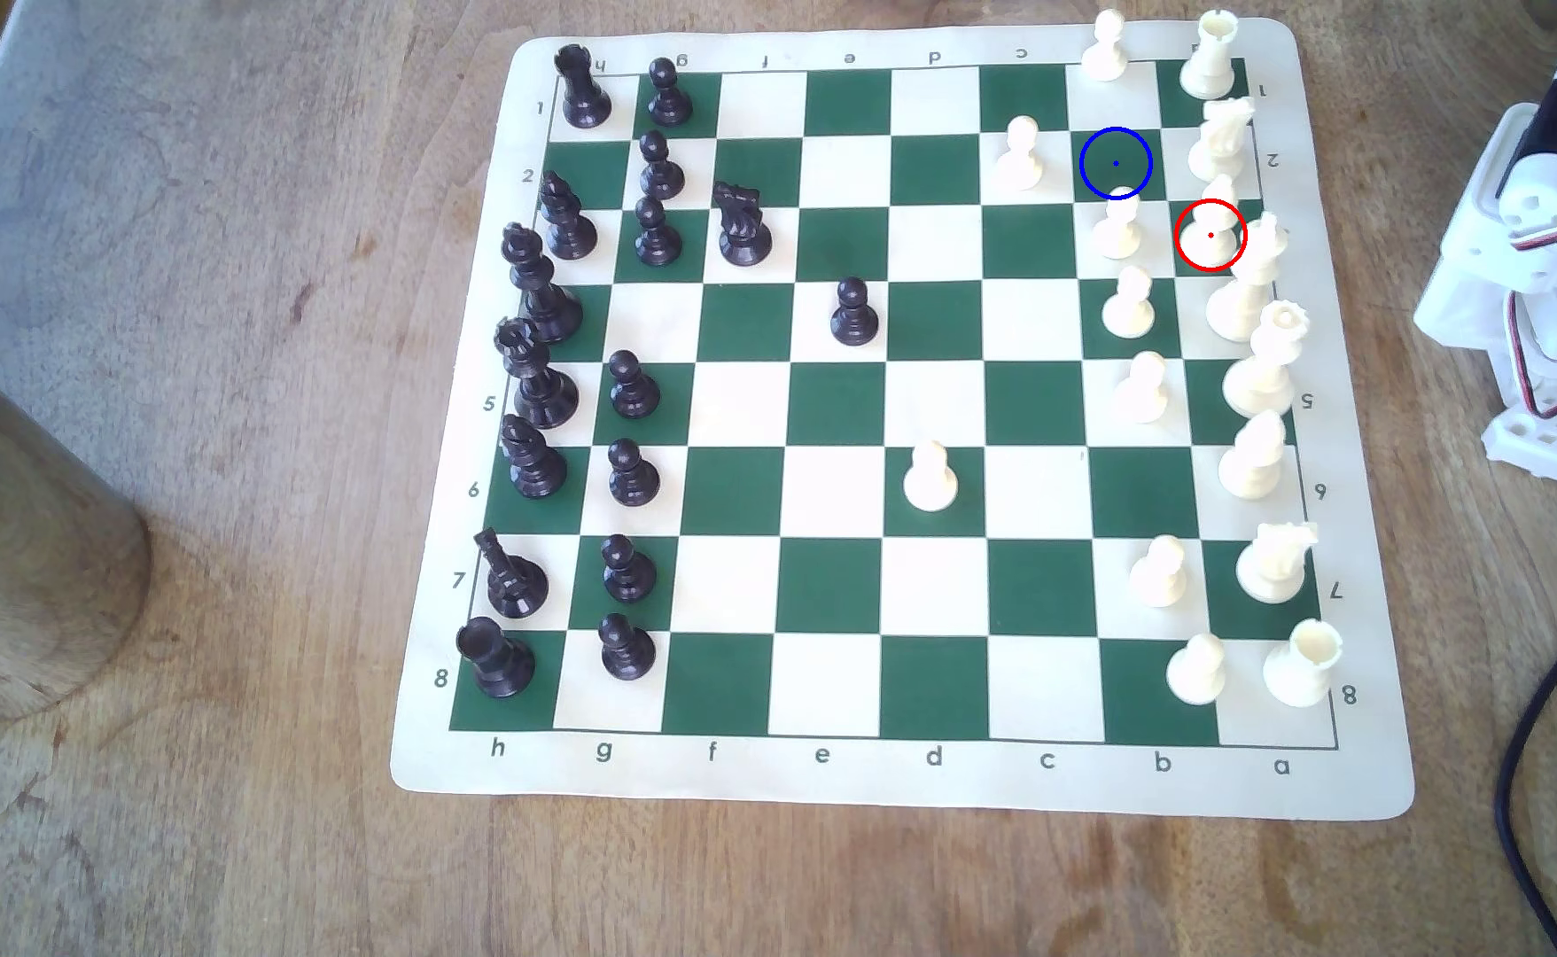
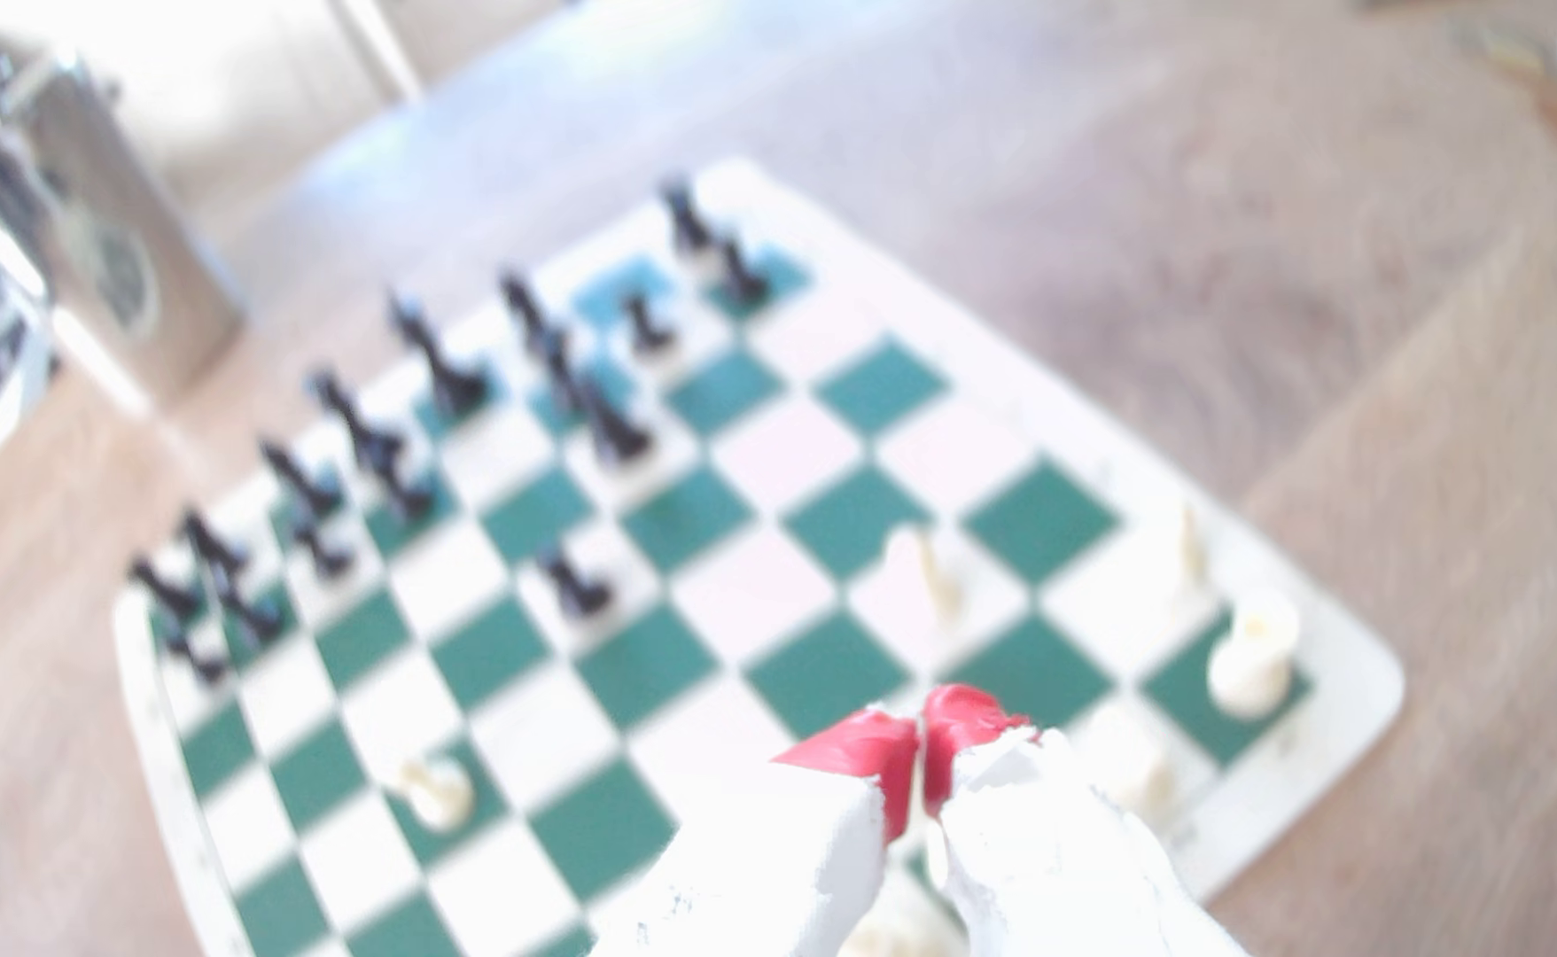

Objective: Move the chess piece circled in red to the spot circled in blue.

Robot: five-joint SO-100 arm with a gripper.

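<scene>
Cream-white and slim, the bishop stands upright on the red-ringed green square in the board's outermost column at the exterior view's right, between a white knight and a taller white piece. The blue-ringed spot, a green square, lies bare diagonally up-left of it in that view, just above a white pawn. In the wrist view the claw hangs off to the side of the chess mat with its red-tipped fingers pressed nearly together, gripping nothing.
</scene>
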